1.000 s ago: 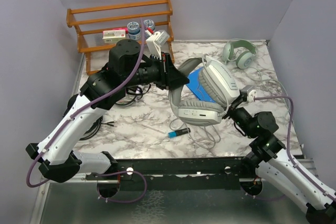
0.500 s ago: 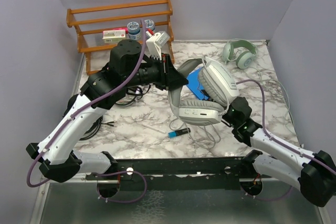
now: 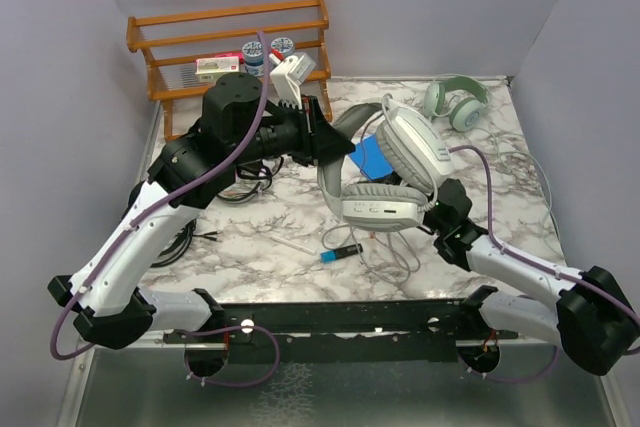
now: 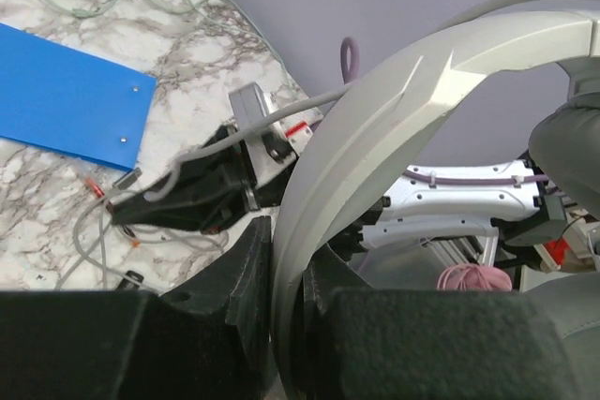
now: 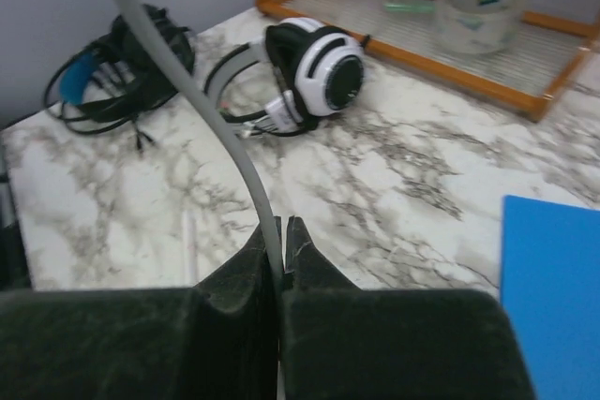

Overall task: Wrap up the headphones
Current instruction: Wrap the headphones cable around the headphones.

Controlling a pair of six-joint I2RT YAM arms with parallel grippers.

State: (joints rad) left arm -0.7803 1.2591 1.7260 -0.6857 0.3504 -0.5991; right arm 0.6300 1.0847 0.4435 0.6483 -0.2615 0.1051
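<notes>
Marble surface (image 3: 270, 232), plain walls all round. Left hand (image 4: 286, 292) is clamped tight on the headband (image 4: 375, 128) of the grey headphones (image 3: 385, 209), holding them up off the surface with a blue sheet (image 3: 368, 159) close by. Right hand (image 5: 282, 259) is pinched closed on a thin grey cable (image 5: 187, 91), just beside the lower earcup. Pale green pair (image 3: 455, 102) sits in the far right corner. White-and-black pair (image 5: 314, 77) and black pair (image 5: 122, 72) lie near the wooden rack (image 3: 230, 37).

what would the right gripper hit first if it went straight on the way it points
Probably not the table, since the right gripper, shut on the cable, points nearly level above it; the white-and-black headphones lie beyond. Depth is unclear.
</notes>
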